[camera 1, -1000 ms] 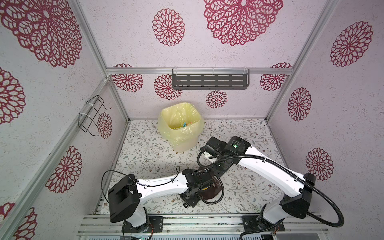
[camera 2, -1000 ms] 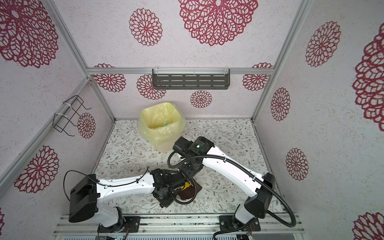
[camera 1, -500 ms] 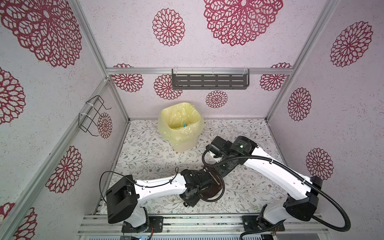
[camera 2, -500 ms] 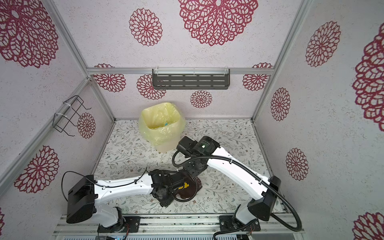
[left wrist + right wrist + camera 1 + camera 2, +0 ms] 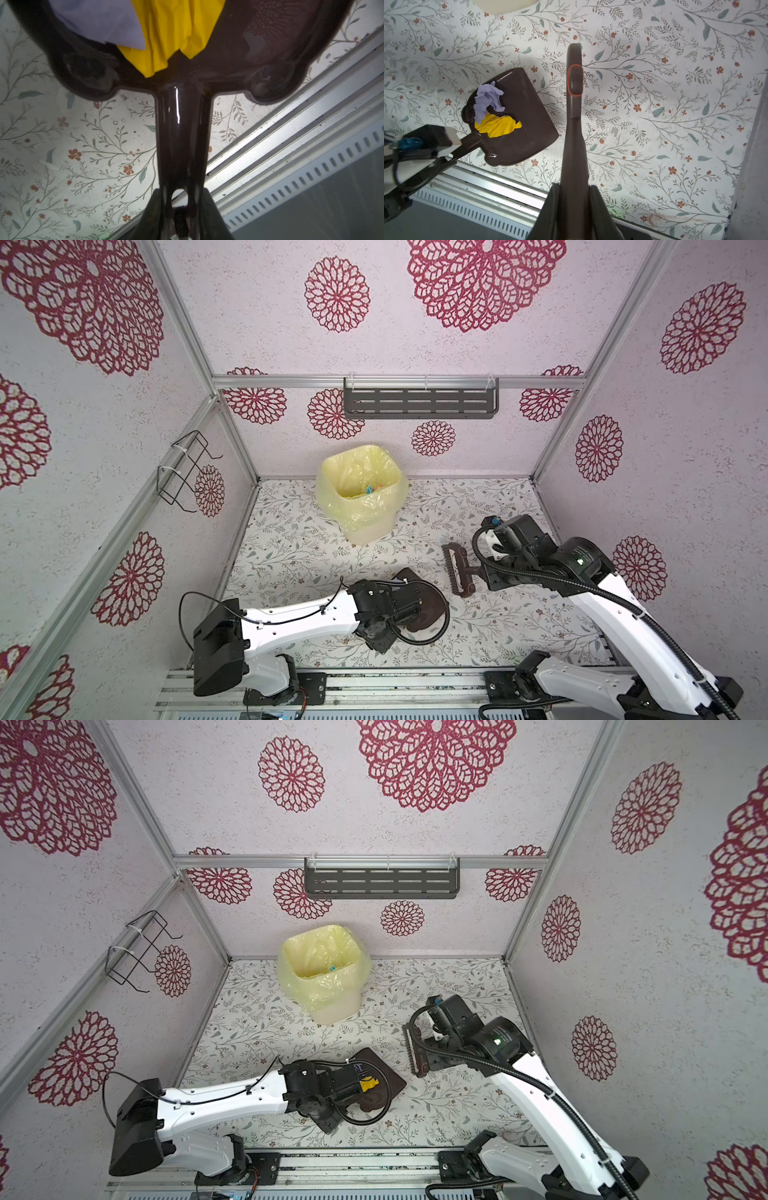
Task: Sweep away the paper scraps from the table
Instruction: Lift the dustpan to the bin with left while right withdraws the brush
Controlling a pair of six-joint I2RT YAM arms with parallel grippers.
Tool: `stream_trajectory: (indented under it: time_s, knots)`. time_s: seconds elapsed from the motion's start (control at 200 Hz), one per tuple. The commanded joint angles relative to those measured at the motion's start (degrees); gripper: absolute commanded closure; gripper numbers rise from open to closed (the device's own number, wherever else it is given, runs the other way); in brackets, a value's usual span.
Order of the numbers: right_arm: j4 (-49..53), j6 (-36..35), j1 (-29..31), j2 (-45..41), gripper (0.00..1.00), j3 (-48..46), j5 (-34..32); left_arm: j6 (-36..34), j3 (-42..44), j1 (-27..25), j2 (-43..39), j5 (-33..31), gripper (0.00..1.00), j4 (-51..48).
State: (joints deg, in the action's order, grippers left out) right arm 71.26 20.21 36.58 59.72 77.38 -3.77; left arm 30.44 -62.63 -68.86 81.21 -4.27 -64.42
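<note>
Paper scraps (image 5: 489,99), lilac and yellow, lie in the dustpan (image 5: 527,128), just beyond the left gripper (image 5: 182,207) clamped on its handle; the right gripper (image 5: 574,197) grips the brush (image 5: 574,124) nearby.

No text, number or brand can be read in any view. In a top view, a faint pale mark on the black camera housing (image 5: 358,1065) at the left wrist may be lettering, but it is too small to tell. The brush (image 5: 574,124) bears only an orange oval outline (image 5: 575,80) on its handle, with nothing written inside
</note>
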Motion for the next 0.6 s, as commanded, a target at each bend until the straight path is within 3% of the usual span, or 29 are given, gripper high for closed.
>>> stream_trajectory:
  time_s: [0.0, 0.355, 0.59]
  knots:
    - [-5.32, 2.64, -1.96, -3.50, 1.00, -2.44, 3.40, 1.26, -3.50, -0.30, -4.27, -2.47, 1.00, -5.96]
    - [-9.27, 4.48, -5.20, -8.88, 1.00, -8.25, 8.75, 4.31, -14.40, 0.10, -11.52, -6.69, 1.00, -21.92]
    - [-10.22, 4.25, -6.24, -9.62, 1.00, -8.83, 10.39, 2.51, -24.91, 7.98, -12.43, -8.61, 1.00, -32.06]
